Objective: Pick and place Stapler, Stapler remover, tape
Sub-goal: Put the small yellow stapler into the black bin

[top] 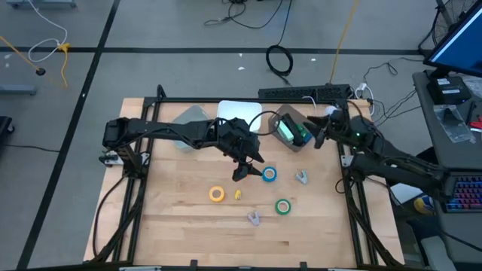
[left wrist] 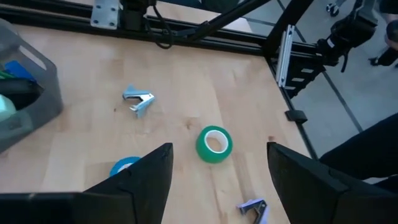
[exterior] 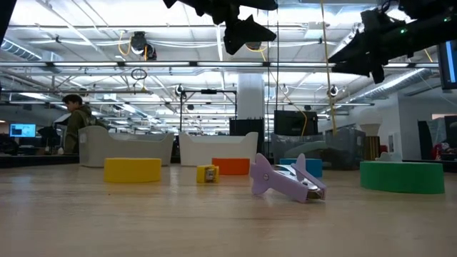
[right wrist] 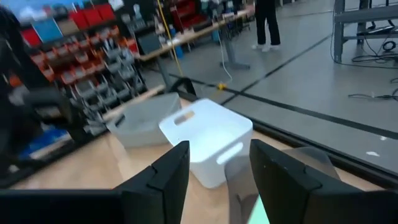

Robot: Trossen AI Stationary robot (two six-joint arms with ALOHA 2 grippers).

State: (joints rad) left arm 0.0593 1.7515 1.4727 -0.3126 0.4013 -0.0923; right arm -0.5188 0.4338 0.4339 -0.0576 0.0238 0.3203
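My left gripper (top: 242, 172) hangs open above the table's middle. In its wrist view a green tape roll (left wrist: 214, 144) lies flat on the wood below the gap. A blue roll (top: 269, 175), a yellow roll (top: 217, 193) and a red-orange roll (exterior: 230, 165) also lie flat. A grey-blue staple remover (top: 301, 177) and a purple one (top: 254, 218) lie on the table. My right gripper (top: 318, 137) is open, raised at the far right beside a grey bin (top: 290, 126) that holds teal and green things. I cannot make out the stapler.
A white bin (top: 237, 113) and another grey bin (top: 188, 120) stand at the table's far edge. A tiny yellow piece (top: 237, 194) lies beside the yellow roll. Bare wood stretches along the near edge and left side. A person (exterior: 75, 118) stands far off in the room.
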